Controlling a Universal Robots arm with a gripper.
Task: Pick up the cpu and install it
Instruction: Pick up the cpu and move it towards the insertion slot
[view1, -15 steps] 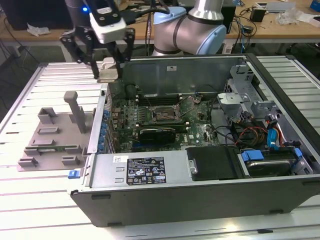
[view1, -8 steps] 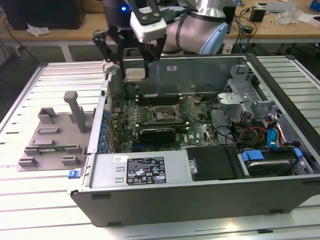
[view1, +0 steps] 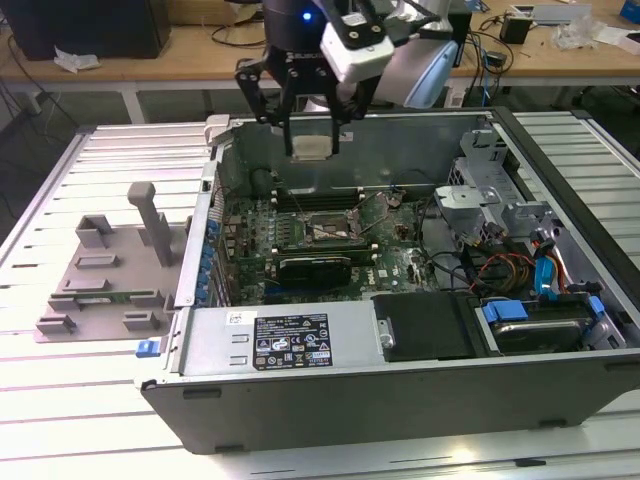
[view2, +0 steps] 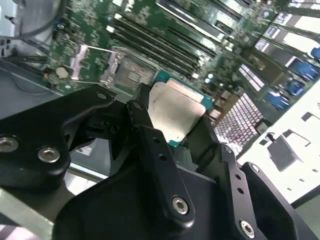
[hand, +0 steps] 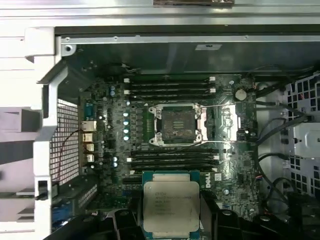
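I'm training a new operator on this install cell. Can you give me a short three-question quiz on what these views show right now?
1. True or false: the tool is shut on the cpu.
2. Where is the cpu?
A) seated in the socket
B) held over the open computer case, apart from the socket
C) lying on the grey tray
3. Fill in: in the first wrist view, the socket is open and ___.

Key: 1 true; 2 B; 3 empty.
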